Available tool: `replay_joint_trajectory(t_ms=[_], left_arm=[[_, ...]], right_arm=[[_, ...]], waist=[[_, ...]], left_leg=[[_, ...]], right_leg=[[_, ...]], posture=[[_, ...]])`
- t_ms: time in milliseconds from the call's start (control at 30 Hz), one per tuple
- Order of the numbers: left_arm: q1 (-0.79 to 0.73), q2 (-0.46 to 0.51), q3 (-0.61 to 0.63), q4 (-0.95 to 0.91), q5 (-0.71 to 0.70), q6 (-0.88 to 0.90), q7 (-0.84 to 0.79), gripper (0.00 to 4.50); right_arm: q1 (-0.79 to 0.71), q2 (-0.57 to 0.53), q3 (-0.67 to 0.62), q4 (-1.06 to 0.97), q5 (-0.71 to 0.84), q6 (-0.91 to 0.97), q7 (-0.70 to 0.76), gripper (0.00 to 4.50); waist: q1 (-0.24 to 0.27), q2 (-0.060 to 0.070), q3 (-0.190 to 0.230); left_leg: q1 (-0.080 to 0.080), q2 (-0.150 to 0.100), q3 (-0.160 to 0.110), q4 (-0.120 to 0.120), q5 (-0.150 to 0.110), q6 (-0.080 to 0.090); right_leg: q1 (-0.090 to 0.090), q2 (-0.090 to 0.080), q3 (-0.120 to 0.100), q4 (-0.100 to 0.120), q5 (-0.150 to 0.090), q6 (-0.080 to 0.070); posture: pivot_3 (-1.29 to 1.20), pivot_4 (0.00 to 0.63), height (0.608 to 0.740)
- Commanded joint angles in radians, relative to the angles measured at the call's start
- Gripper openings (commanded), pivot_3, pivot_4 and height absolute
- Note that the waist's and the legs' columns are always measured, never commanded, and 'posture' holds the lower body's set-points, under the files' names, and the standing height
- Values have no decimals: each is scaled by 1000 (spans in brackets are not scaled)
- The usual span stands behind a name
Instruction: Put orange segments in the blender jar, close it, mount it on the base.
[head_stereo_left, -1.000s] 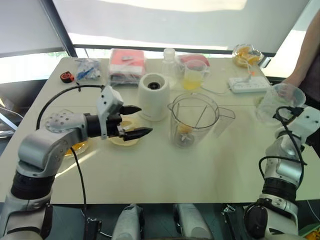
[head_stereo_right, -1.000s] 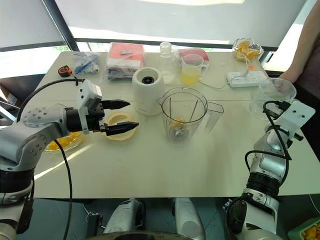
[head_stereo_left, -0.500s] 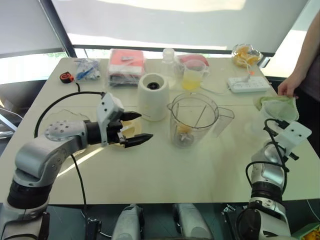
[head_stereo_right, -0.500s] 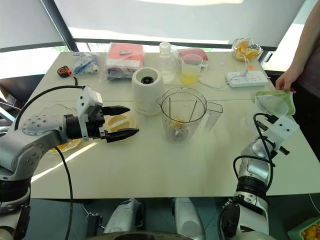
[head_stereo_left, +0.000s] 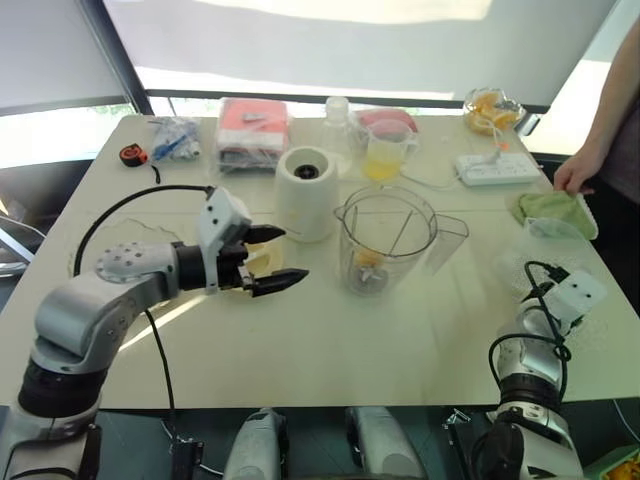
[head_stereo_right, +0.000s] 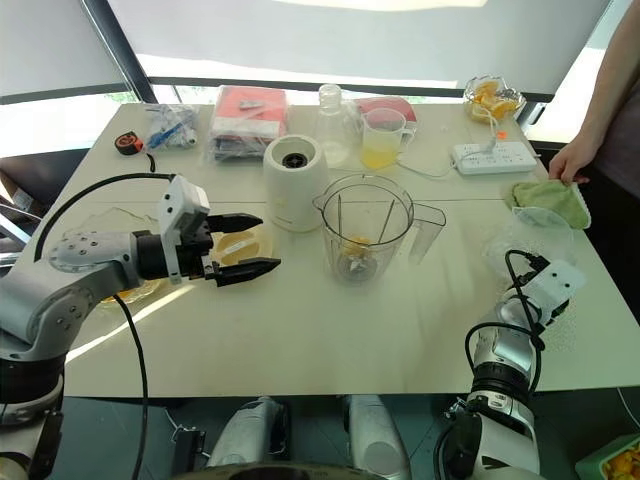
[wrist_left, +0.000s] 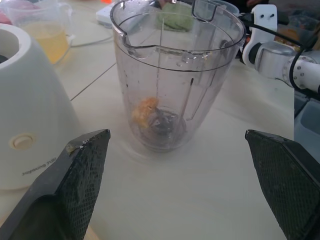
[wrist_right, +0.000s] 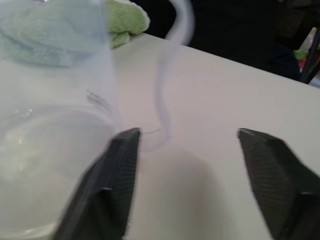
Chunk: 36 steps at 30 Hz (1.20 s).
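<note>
The left gripper (head_stereo_left: 295, 254) hangs with its two black fingers spread wide and nothing between them, high above the jar's yellowish lid (head_stereo_left: 258, 262) and aimed at the jar (head_stereo_left: 388, 238). The jar stands upright and uncovered on the table (head_stereo_left: 330, 340), off its base, with one orange segment (wrist_left: 144, 110) down by the blades. The white base (head_stereo_left: 305, 193) stands just beside the jar, behind the gripper. Over at the table's right edge the right gripper (wrist_right: 190, 170) is parted too and empty (bare tabletop between the fingers), with a clear plastic bowl (head_stereo_right: 522, 240) just beside one finger. Beyond that lies a green cloth (head_stereo_left: 552, 208), with a person's hand (head_stereo_left: 572, 176) near it.
</note>
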Motion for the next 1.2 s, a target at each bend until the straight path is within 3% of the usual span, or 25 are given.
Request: replay_joint_trajectory(t_ms=[33,467,700,800,933,1033,1100,1200], left_arm=[[-15,3,9,-11,3,-24,-7,4500],[-6,2,-9,26,31,-51,-33,4500],[-62,125,-77,208,229,-145,-73,4500],[-123,146,-113,335,303,-205,-113,4500],[-256,133,-236,583,472,-366,-183,4500],[-365,75,-321,782,580,-431,-197,4500],[-422,19,-337,889,605,-473,-217,4500],[-486,-29,-392,1024,690,-498,-242,4500]], right_arm=[[10,-16,15,-35,-7,-5,8,4447],[246,63,105,-469,-52,160,4,4447],[603,139,222,-1051,-89,316,99,4447],[749,140,276,-1226,-15,296,232,4447],[943,66,270,-1369,202,273,520,4447],[1018,-24,228,-1387,327,296,689,4447],[1043,-54,178,-1375,449,343,731,4447],[1073,-108,132,-1360,502,360,808,4447]], waist=[[-1,0,0],[4,0,0],[6,1,-1],[7,0,-1],[17,0,-1],[33,-1,-1],[37,-3,0],[40,-5,1]], left_leg=[[0,0,0,0,0,0],[0,0,-1,0,0,0],[0,1,-2,-2,0,0],[0,1,-2,-2,0,0],[0,2,-1,-1,0,0],[-1,1,-1,-1,0,0],[-2,0,0,-1,0,0],[-3,0,0,0,0,0]], right_leg=[[0,0,0,0,0,0],[0,0,0,0,-1,-1],[-1,1,-2,0,-2,-2],[-1,-1,-2,0,-2,-2],[0,-2,-2,-1,-2,-2],[0,-1,-3,-3,-2,-1],[0,-1,-3,-4,-3,-1],[0,-1,-3,-4,-2,-1]], posture=[[0,150,740],[0,150,740],[0,150,740],[0,150,740],[0,150,740],[0,150,740],[0,150,740],[0,150,740]])
